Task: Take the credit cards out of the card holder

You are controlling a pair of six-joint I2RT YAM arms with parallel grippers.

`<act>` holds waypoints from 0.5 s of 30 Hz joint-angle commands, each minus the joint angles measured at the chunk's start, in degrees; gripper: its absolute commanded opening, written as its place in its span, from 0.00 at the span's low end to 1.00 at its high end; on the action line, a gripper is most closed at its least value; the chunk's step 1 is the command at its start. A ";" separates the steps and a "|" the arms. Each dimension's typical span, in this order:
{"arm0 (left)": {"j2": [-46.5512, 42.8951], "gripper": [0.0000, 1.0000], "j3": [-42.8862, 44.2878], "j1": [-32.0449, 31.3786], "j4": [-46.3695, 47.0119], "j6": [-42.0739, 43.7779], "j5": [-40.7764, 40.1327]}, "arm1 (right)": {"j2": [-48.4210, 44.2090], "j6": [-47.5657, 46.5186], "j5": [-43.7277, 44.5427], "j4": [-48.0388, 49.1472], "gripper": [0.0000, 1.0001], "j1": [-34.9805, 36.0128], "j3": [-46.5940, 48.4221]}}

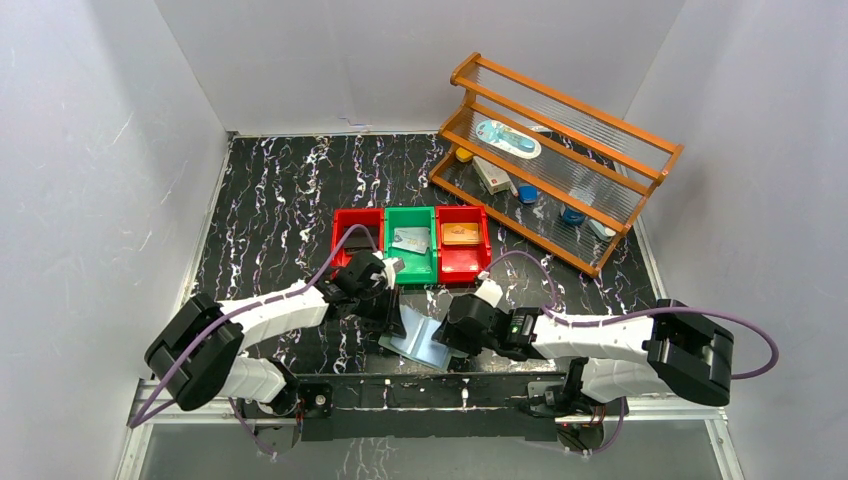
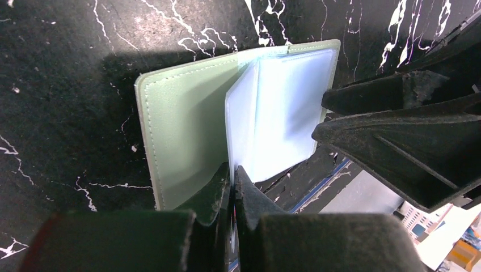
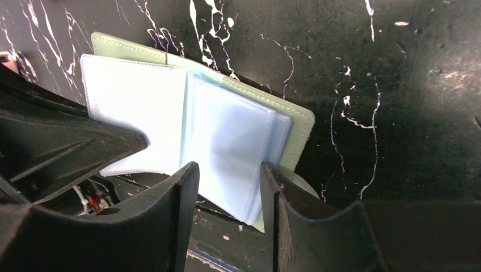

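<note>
The left hand is pinched tight on the near edge of a clear, pale blue plastic sleeve of the holder, a soft sage-green stitched cover lying open on the black marbled counter near its front edge. The right hand, half open, straddles another glossy sleeve. Behind, two cards lie in the green and right red bins.

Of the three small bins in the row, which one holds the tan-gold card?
The right-hand red bin holds the tan-gold card. The green bin in the middle holds a grey card; the left red bin shows a dark one.
</note>
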 commanded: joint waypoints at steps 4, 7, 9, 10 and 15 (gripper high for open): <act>-3.92 0.00 -1.91 -0.26 -0.05 -2.71 -3.67 | 0.46 1.19 0.69 -3.64 0.53 -0.18 1.31; -4.74 0.00 -2.59 -0.24 0.04 -3.31 -4.40 | 0.32 1.30 0.37 -3.84 0.53 -0.17 1.27; -5.17 0.00 -2.89 -0.24 0.04 -3.60 -4.75 | 0.06 1.24 0.17 -4.29 0.53 -0.17 1.82; -5.42 0.00 -3.01 -0.24 0.04 -3.69 -4.80 | -0.08 1.16 0.03 -4.35 0.53 -0.17 1.99; -6.02 0.00 -3.57 -0.24 0.30 -4.09 -5.14 | 0.33 0.56 -0.50 -3.24 0.54 -0.22 1.79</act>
